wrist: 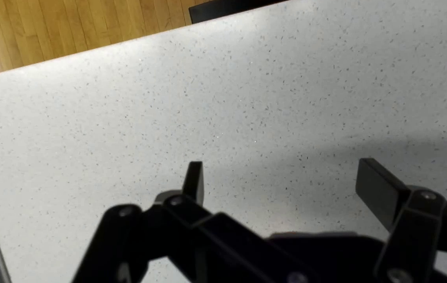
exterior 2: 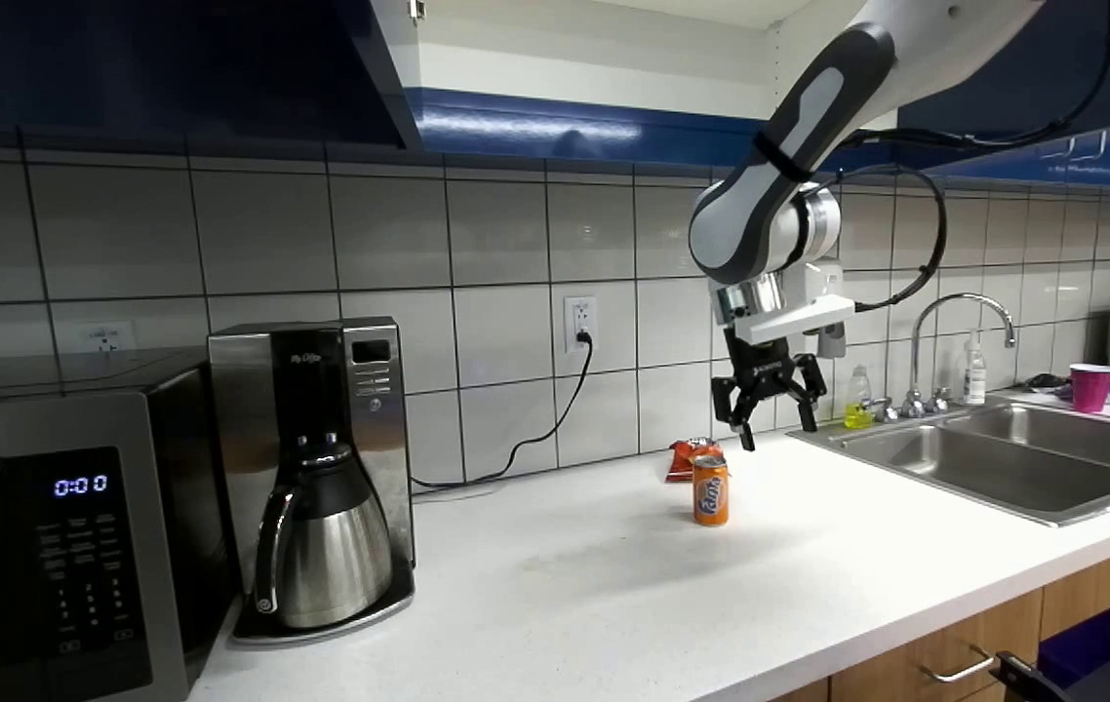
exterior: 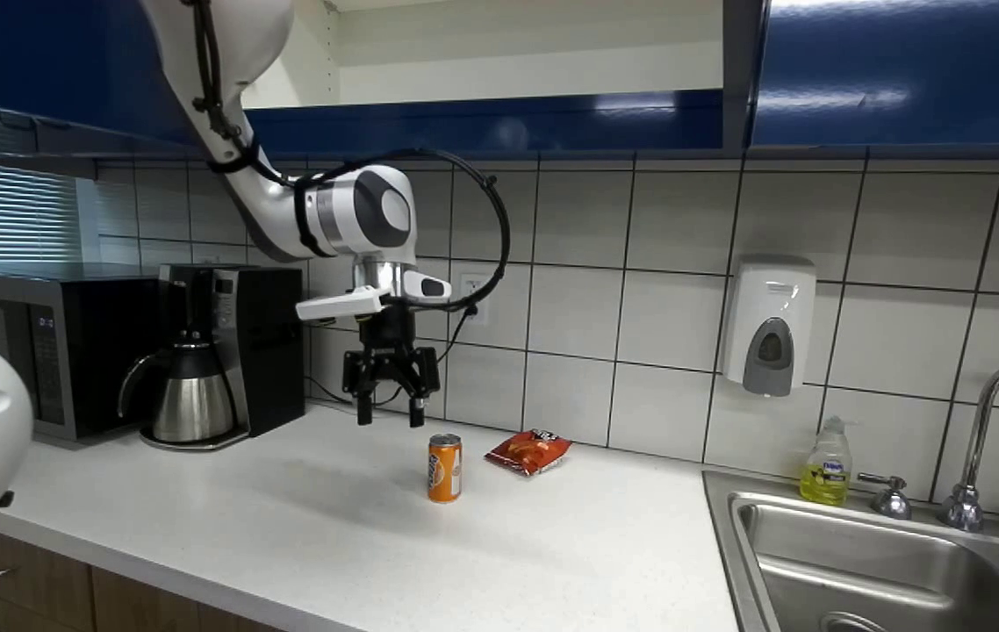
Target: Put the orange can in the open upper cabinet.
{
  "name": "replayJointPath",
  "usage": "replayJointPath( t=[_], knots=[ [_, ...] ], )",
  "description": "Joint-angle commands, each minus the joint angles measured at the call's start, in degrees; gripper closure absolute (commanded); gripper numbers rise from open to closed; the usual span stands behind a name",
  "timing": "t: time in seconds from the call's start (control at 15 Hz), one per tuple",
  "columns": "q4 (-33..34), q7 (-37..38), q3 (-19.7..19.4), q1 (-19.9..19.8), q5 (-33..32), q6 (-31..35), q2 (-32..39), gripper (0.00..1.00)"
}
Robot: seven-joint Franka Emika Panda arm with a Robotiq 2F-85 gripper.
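Orange can (exterior: 445, 474), one: upright on the white counter (exterior: 570, 553), metallic top uppermost, near the red snack packet (exterior: 528, 452). Black gripper (exterior: 391, 415), one, under my remote control: fingers spread wide apart, hanging above the counter, higher than the can and apart from it. Open upper cabinet (exterior: 535, 70), one: pale interior, blue lower edge, which I see above the counter in both exterior views. Coffee maker (exterior 2: 375, 419), one, with steel pot (exterior 2: 336, 570), beside the microwave (exterior 2: 77, 556). Steel sink (exterior: 729, 535), one, yellow soap bottle (exterior: 826, 470) at its back rim.
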Motion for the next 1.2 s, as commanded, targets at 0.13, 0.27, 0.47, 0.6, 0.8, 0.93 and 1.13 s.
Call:
replayJointPath(
  t=[0.13, 0.27, 0.47, 0.6, 0.8, 0.93, 1.13],
  knots=[
    [0.6, -2.3, -0.4, -0.2, -1.6, 8.4, 8.9, 0.0],
    [0.9, -2.2, -0.6, 0.0, -1.9, 11.1, 11.6, 0.0],
    [1.3, -2.2, -1.0, 0.3, -2.2, 15.1, 15.0, 0.0],
    [1.6, -1.1, -1.8, 0.7, -3.3, 17.9, 16.8, 0.0],
    [2.0, -0.4, -3.1, 1.5, -5.4, 22.0, 18.8, 0.0],
    [2.2, -0.6, -3.7, 1.7, -5.4, 24.8, 19.8, 0.0],
    [2.6, -0.8, -4.2, 2.2, -4.9, 28.9, 21.2, 0.0]
  ],
)
